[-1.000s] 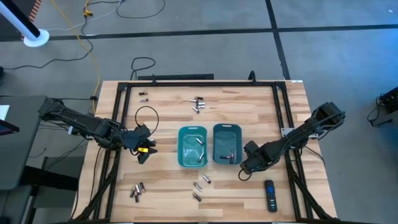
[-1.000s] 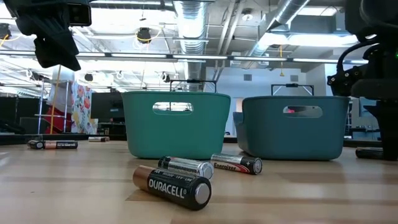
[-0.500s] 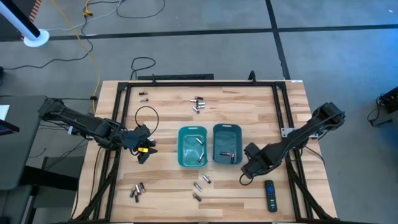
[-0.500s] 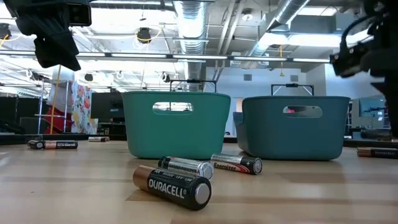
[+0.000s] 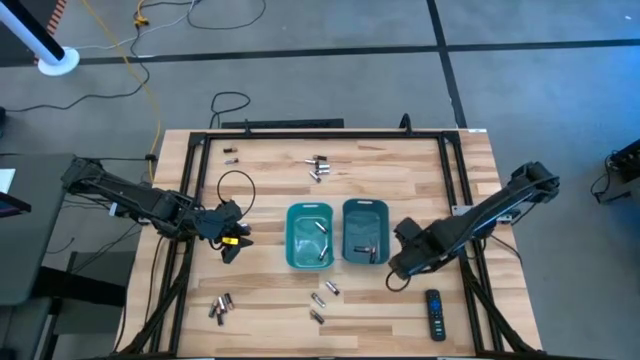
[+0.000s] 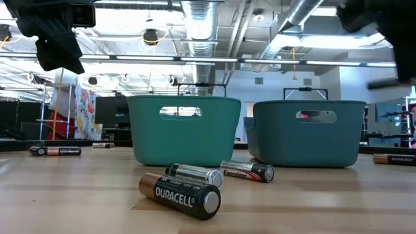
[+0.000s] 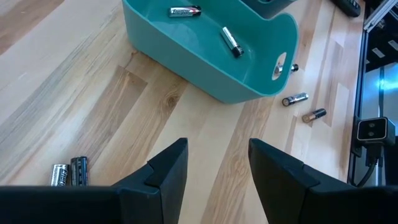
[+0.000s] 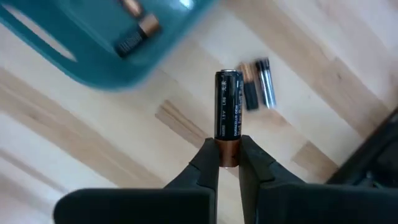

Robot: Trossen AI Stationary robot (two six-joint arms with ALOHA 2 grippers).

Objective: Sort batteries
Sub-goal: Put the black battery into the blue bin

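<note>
Only the right wrist view shows the right pincer (image 8: 227, 163) gripping a battery (image 8: 228, 112).

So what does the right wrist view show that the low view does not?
Only the right wrist view shows the right pincer shut on a dark battery by its copper end, and two batteries inside a teal bin. Only the low view shows both teal bins side by side and the Duracell battery in front. Both show the wooden table and loose batteries.
</note>
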